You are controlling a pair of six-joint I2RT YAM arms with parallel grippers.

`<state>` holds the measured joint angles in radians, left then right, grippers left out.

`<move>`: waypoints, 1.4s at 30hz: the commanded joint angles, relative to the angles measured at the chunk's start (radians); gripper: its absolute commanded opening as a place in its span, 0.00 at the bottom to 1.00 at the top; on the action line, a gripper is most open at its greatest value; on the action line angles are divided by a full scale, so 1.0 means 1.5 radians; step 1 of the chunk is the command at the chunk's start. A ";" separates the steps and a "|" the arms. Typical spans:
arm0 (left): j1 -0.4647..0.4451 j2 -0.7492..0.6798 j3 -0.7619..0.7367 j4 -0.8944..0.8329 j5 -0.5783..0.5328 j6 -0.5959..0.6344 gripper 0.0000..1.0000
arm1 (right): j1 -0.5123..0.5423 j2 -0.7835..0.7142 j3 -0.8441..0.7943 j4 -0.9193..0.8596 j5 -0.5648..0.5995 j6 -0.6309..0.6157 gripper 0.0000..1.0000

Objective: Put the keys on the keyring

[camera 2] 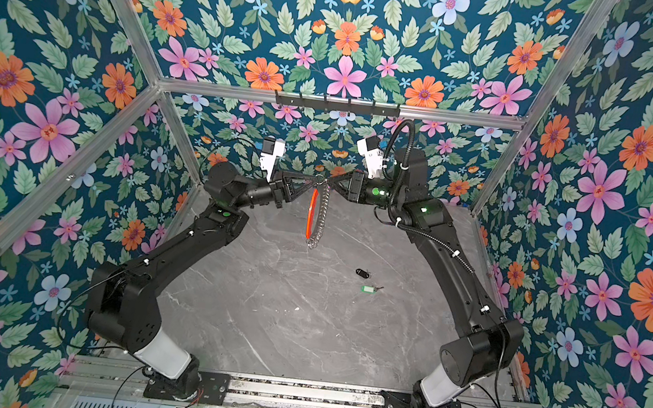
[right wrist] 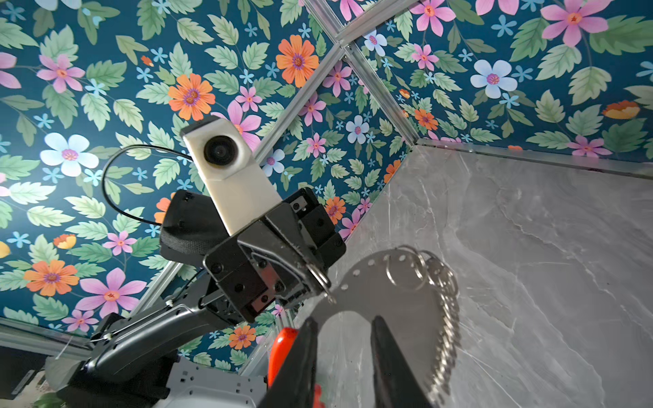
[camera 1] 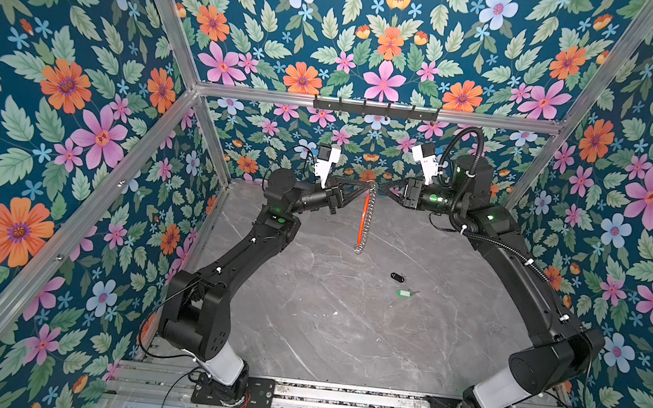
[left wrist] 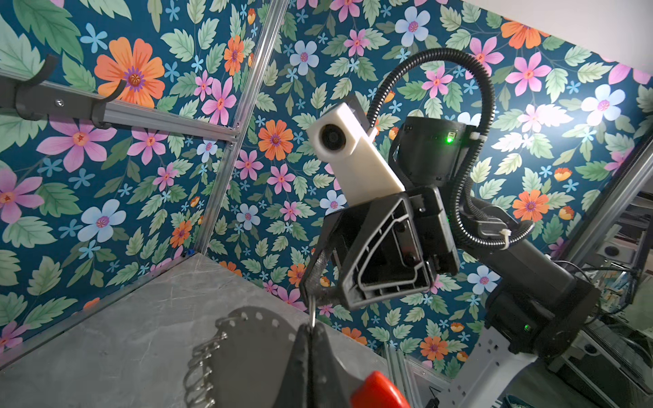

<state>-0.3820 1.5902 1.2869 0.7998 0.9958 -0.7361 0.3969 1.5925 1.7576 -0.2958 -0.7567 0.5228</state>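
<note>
The left pincer (left wrist: 311,328) pinches only one split ring (right wrist: 318,278) of the keyring (camera 1: 364,217) dangling over the far tabletop (camera 1: 343,332) — right pincer (right wrist: 344,319) ajar beside it, grip unclear — so a tug could drop it by the keys (camera 1: 397,278).

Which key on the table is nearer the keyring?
The black-fob key. It lies closer to the hanging lower end of the keyring; the green-tag key sits beyond it, toward the front.

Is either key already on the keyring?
No: the black-fob key and the green-tag key lie on the table, apart from the keyring.
</note>
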 commanded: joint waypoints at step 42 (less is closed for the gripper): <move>0.001 0.017 0.025 0.128 -0.005 -0.100 0.00 | 0.000 0.038 -0.006 0.226 -0.118 0.121 0.21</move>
<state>-0.3817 1.6184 1.3155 0.9424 0.9905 -0.8833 0.3969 1.6485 1.7466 -0.0113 -0.9157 0.6849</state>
